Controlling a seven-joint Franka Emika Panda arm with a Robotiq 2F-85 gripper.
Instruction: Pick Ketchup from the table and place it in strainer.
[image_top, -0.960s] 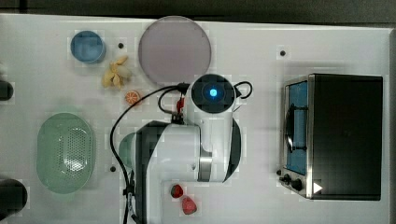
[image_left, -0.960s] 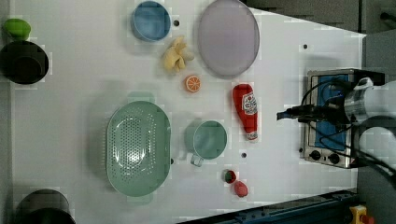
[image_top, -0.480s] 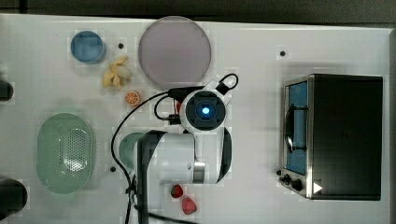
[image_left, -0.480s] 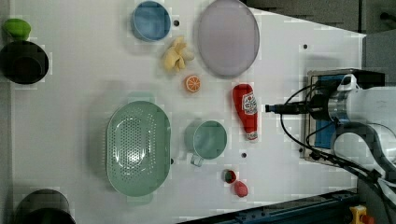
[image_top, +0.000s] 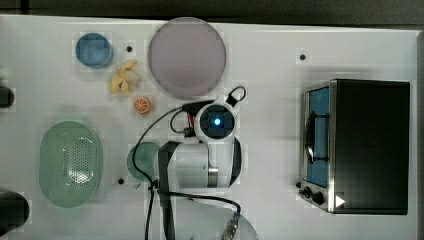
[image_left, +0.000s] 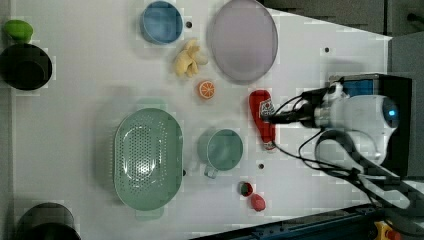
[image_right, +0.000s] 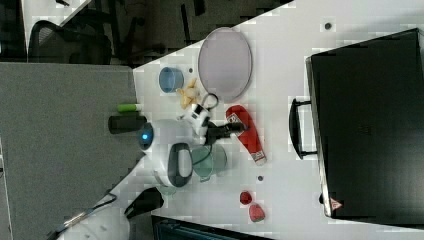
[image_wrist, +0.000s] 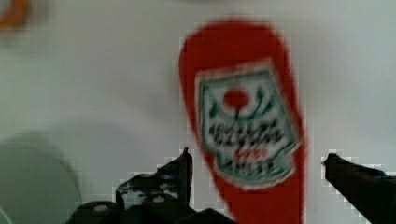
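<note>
The ketchup (image_left: 260, 102) is a red squeeze bottle with a white and dark label, lying flat on the white table between the purple plate and the teal bowl; I also see the bottle (image_right: 251, 141) in the right view. My gripper (image_wrist: 257, 161) is open just above it, one finger on each side of the labelled body (image_wrist: 243, 116), not touching. In the left view the gripper (image_left: 270, 118) reaches over the bottle's middle from the left view's right. The strainer (image_left: 147, 157), a pale mint-green oval basket with a dotted bottom, stands apart from both, at the top view's left (image_top: 70, 162).
A teal bowl (image_left: 222, 149) sits between ketchup and strainer. Around them are a purple plate (image_left: 242, 40), an orange slice (image_left: 206, 90), a blue cup (image_left: 161, 22) and two strawberries (image_left: 252, 196). A black toaster oven (image_top: 360, 145) stands at the top view's right.
The arm has come down toward the ketchup, and the open gripper now hangs over the bottle's middle. The bottle has not moved.
</note>
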